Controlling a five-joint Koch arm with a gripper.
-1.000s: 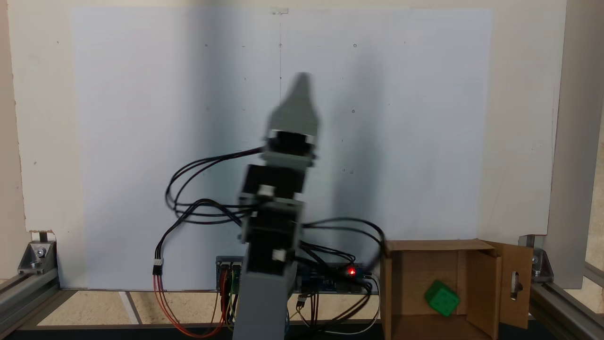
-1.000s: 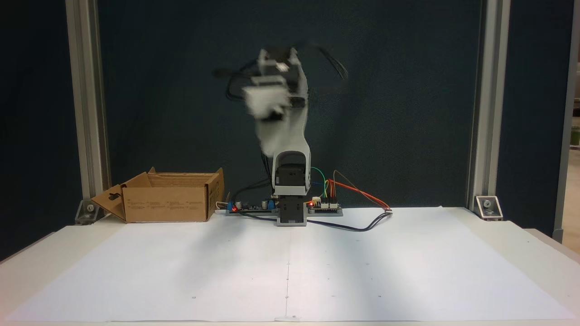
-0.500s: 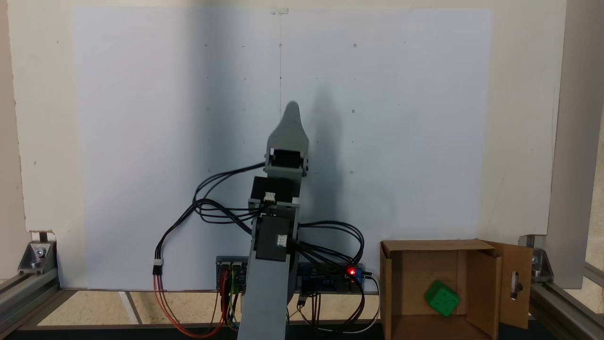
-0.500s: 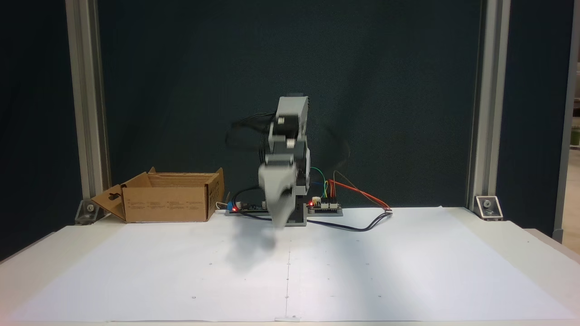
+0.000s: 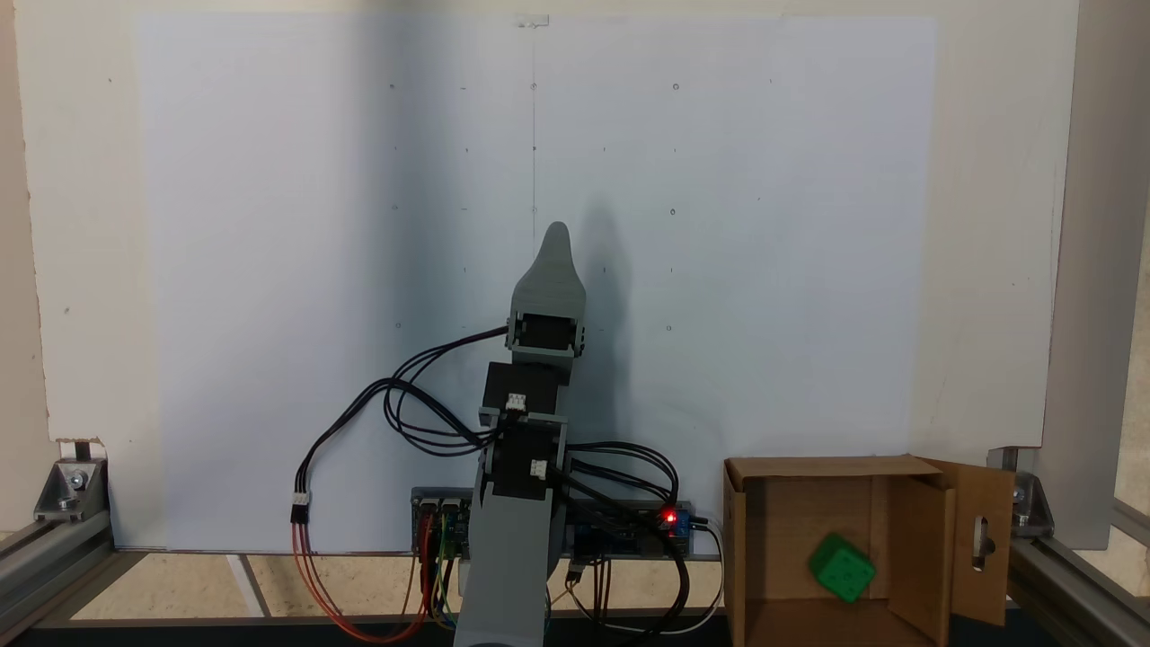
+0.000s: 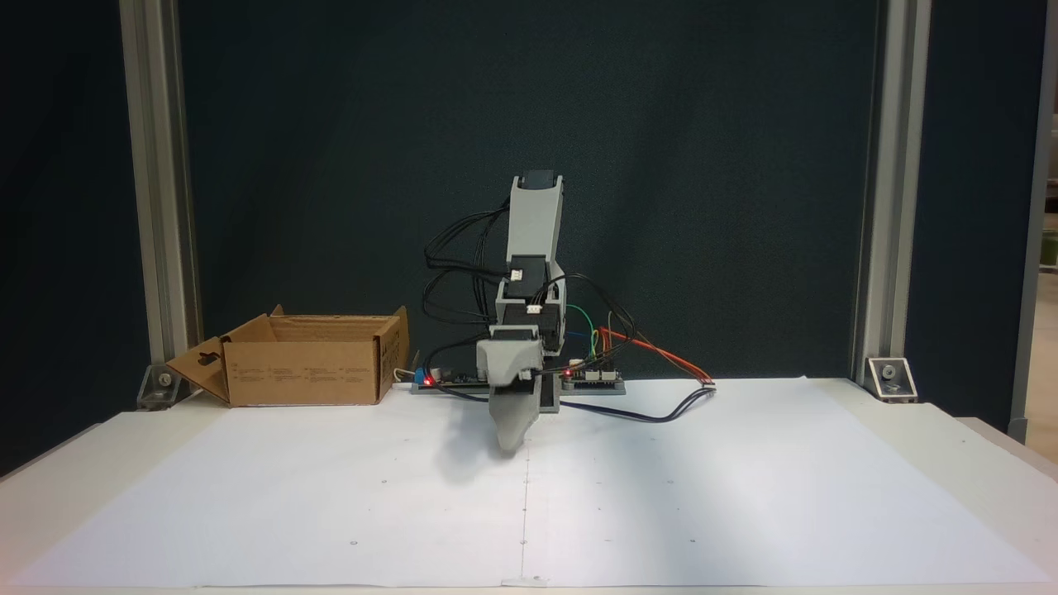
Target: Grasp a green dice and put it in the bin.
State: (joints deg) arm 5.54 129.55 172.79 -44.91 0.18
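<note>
The green dice (image 5: 842,568) lies inside the bin (image 5: 764,539), on the cardboard floor toward the right of the box in the fixed view from above the arm's base, turned at an angle but lying flat so that a pipped face turns up toward the camera. It touches nothing but the box. The bin is an open brown cardboard box; one flap with a slot cut-out hangs open on its right side in that view. In the fixed view facing the arm, the bin (image 6: 306,372) stands at the far left of the bench (image 6: 975,446), just beside the arm's base electronics, and the slotted flap sticks out to its left.

The arm is folded forward over a large white paper sheet (image 5: 269,270) that covers most of the bench. Its end effector (image 5: 557,235) points away from the base along the sheet's centre line and well apart from the bin. In the facing view the end effector (image 6: 511,442) hangs low, its tip at or just above the paper, with a soft shadow to its left. Only one grey pointed jaw shows in both fixed views, so I cannot tell whether the jaws are apart or together; nothing is seen in them.

Black cables (image 5: 404,404) loop from the arm's joints, and a red light (image 5: 669,517) glows on the circuit board at the base.
</note>
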